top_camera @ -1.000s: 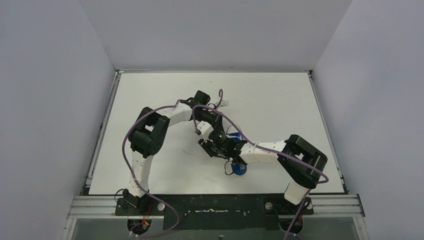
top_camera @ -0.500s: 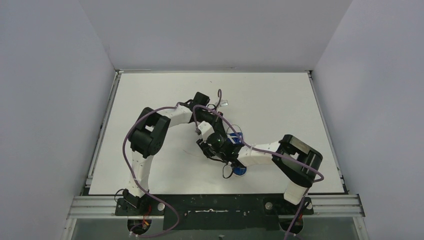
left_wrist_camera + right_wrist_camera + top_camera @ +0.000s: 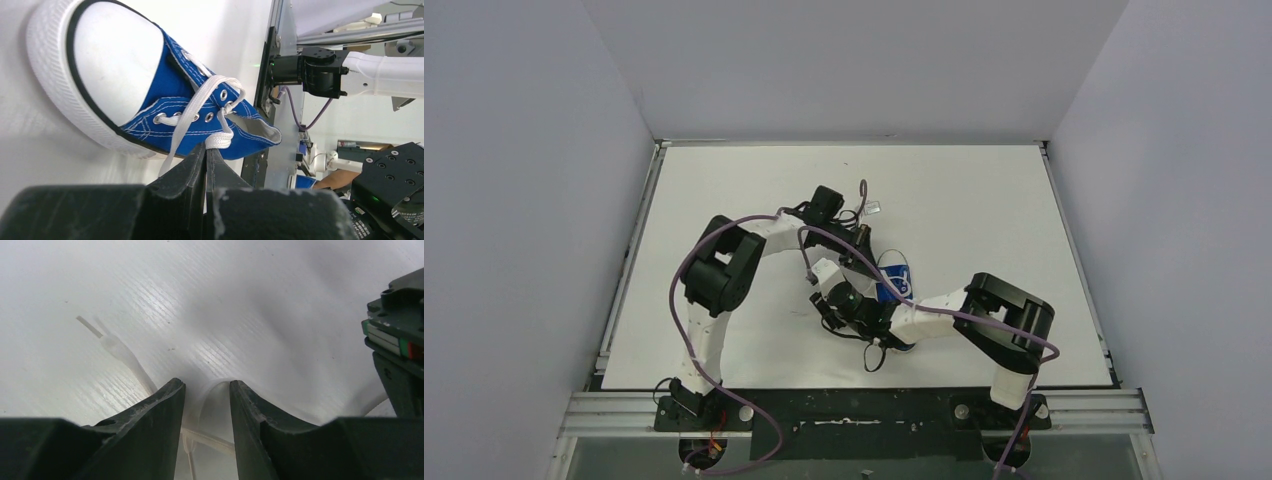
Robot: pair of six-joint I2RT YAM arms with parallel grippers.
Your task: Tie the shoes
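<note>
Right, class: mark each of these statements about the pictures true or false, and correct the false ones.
1. The left gripper is shut on the white lace. True.
2. The sneaker is red. False: it is blue canvas with a white toe cap.
3. The right gripper is open. True.
4. The right gripper holds the sneaker. False: it holds nothing. Its fingers are apart over the table, with a loop of lace lying between them.
</note>
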